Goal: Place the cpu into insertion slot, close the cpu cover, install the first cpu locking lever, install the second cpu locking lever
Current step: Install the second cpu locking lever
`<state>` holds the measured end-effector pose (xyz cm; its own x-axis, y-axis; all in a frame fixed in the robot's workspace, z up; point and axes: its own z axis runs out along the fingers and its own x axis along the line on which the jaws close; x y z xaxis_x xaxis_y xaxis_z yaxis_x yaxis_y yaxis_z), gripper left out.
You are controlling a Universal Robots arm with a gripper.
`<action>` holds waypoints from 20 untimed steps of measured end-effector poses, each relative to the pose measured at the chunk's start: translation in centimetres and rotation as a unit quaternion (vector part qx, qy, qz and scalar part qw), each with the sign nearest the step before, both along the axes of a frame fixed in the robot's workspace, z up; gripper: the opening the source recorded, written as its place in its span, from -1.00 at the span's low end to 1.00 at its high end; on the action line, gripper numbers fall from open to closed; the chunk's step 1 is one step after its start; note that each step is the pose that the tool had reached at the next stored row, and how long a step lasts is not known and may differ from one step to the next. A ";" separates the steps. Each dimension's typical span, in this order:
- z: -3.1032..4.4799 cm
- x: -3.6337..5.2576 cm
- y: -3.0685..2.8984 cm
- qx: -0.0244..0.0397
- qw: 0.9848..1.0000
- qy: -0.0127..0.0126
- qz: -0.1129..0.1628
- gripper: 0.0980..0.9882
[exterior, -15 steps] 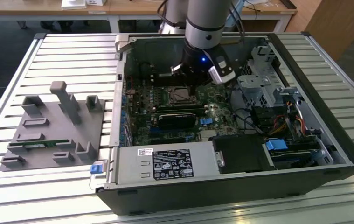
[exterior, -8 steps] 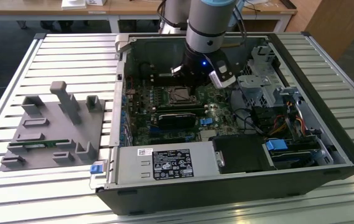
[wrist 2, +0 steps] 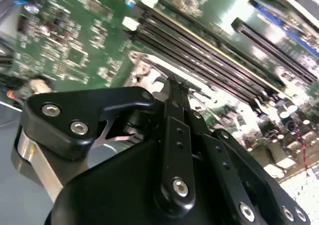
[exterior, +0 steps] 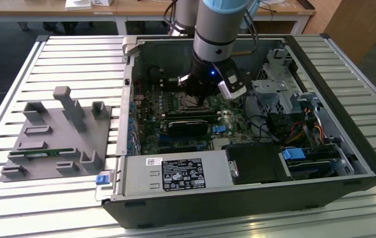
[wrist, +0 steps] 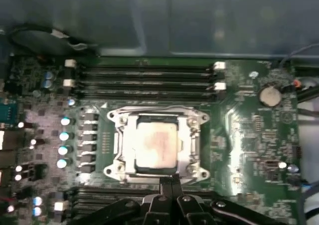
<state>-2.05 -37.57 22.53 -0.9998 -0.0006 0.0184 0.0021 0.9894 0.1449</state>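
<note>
Hovering just beside the silver-rimmed square insertion slot (wrist: 155, 144), black tool (wrist: 169, 181) has fingers pressed together, holding nothing. Pale silver-grey square cpu (wrist: 155, 144) sits in slot; thin silver metal cpu cover (wrist: 194, 135) frames it on the green motherboard (wrist: 249, 135).

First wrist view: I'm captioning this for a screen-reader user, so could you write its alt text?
A pale silver-grey square cpu sits in the socket of a green motherboard, framed by the thin silver metal cpu cover. The black pincer, fingers together, reaches the socket's near edge. Long black memory slots run beyond the socket.
</note>
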 end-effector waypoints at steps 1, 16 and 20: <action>-0.05 -0.40 0.00 0.000 1.000 0.000 0.000 -0.98; -0.59 -2.48 -0.93 0.009 1.000 0.000 -0.001 -0.98; -0.78 -3.08 -1.02 0.013 1.000 0.000 -0.001 -0.98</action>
<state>-5.13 -38.59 21.76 -0.9998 0.0014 0.0185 0.0045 0.9855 0.1696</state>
